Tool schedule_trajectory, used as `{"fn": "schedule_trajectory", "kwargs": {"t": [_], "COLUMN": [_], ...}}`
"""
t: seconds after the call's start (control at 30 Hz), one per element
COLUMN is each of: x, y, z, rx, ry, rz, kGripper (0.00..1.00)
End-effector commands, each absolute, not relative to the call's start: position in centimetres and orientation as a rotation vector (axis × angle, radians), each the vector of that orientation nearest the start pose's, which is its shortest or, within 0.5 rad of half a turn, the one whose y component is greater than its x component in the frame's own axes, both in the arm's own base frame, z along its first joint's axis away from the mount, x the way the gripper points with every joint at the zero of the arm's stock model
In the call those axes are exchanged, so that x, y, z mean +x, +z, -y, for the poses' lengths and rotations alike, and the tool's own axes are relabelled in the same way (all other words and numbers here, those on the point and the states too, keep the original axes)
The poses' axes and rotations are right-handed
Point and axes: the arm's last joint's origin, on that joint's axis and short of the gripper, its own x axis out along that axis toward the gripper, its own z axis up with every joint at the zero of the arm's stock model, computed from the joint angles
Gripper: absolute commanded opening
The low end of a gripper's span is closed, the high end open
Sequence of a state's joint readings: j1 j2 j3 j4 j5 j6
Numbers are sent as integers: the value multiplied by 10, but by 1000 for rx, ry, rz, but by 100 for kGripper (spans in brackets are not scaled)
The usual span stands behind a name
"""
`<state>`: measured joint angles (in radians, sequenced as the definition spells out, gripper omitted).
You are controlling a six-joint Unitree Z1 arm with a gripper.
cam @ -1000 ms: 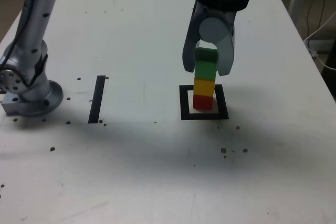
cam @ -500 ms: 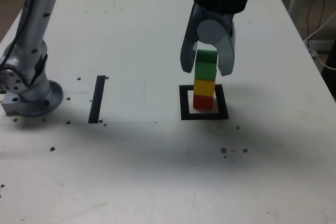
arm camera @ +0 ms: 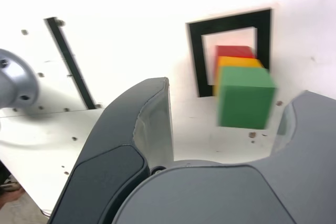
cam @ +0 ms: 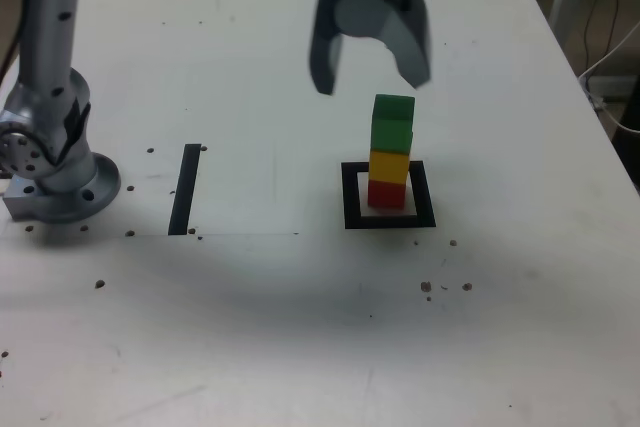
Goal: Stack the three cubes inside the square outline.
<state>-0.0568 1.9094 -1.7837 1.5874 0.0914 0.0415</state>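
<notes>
Stack (cam: 390, 152) stands in the outline (cam: 354, 218). Gripper (cam: 371, 85) wide, holding nothing. Best: lift clear before swinging, fingers off the green.

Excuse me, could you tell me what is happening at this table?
A robot arm's gripper has its jaws open above a finished stack and is holding nothing. The red cube sits at the bottom inside the square outline, with the yellow cube on it and the green cube on top.
</notes>
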Motion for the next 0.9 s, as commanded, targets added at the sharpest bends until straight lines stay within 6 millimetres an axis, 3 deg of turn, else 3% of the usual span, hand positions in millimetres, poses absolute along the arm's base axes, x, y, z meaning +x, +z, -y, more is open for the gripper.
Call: {"fn": "schedule_trajectory", "kwargs": {"t": [0.0, 0.23, 0.43, 0.67, 0.87], "x": [304, 255, 214, 184, 163], "y": [351, 336, 301, 259, 244], "z": [11, 3, -5, -7, -7], "rx": [147, 121, 58, 21, 11], "ry": [7, 50, 68, 68, 66], "rz": [-1733, -1790, -1805, -1807, -1829], "kGripper": [100, 100, 100, 100, 100]}}
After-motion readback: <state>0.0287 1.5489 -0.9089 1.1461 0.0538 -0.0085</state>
